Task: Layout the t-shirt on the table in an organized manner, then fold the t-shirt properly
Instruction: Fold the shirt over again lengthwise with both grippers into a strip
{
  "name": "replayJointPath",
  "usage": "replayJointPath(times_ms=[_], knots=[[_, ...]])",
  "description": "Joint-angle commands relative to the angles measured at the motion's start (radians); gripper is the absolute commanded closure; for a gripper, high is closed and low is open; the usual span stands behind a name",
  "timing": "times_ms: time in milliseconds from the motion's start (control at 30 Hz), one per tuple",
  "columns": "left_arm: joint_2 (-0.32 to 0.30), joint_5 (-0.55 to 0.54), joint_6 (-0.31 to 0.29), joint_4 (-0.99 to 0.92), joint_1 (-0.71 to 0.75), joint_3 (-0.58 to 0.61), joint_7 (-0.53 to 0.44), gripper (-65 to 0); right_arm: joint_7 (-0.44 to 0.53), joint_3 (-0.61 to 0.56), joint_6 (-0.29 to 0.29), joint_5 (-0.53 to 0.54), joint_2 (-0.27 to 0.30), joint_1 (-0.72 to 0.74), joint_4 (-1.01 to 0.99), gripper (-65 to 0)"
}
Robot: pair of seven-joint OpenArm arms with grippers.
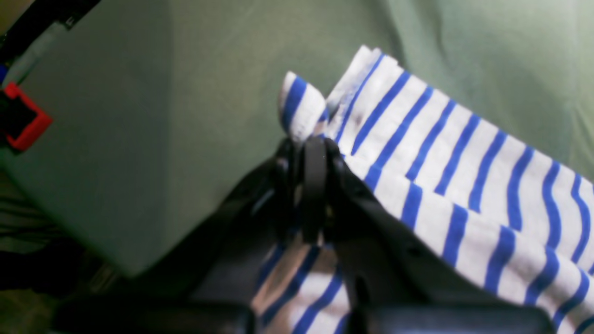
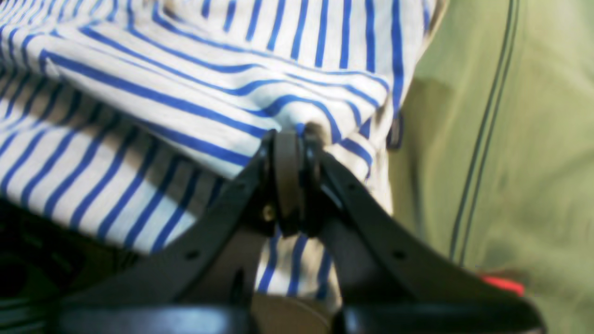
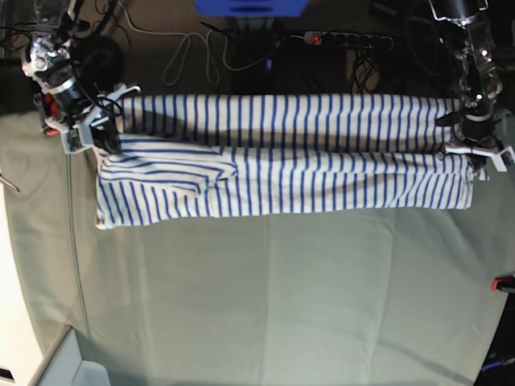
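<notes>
Across the table point(image 3: 265, 297), the t-shirt point(image 3: 282, 161) stretches lengthwise between the left gripper point(image 3: 473, 151) and right gripper point(image 3: 98, 133), each clamped tight on an end.

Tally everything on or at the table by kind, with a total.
t-shirt: 1
table: 1
Robot hands, left hand and right hand: 2
red clamps visible in the base view: 2
Total: 6
</notes>
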Motion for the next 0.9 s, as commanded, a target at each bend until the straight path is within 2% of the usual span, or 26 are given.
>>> replayJointPath(times_ms=[0, 367, 533, 667, 867], knots=[[-0.017, 0.002, 0.004, 0.019, 0.007, -0.008, -0.027, 0.0, 0.033, 0.005, -0.001, 0.015, 0.008, 0.008, 0.012, 0.0], [-0.017, 0.002, 0.004, 0.097, 0.074, -0.011, -0.027, 0.0, 0.03, 0.005, -0.001, 0.012, 0.007, -0.002, -0.004, 0.0], [-0.017, 0.002, 0.004, 0.083, 0.083, -0.06, -0.027, 0.0, 0.039, 0.005, -0.001, 0.014, 0.007, -0.037, 0.001, 0.0], [-0.017, 0.002, 0.004, 0.086, 0.085, -0.058, -0.027, 0.0, 0.033, 0.005, -0.001, 0.011, -0.028, -0.06, 0.033, 0.0], [-0.017, 0.002, 0.004, 0.085, 0.083, -0.058, -0.027, 0.0, 0.034, 0.048, -0.001, 0.011, -0.039, -0.014, -0.034, 0.0]])
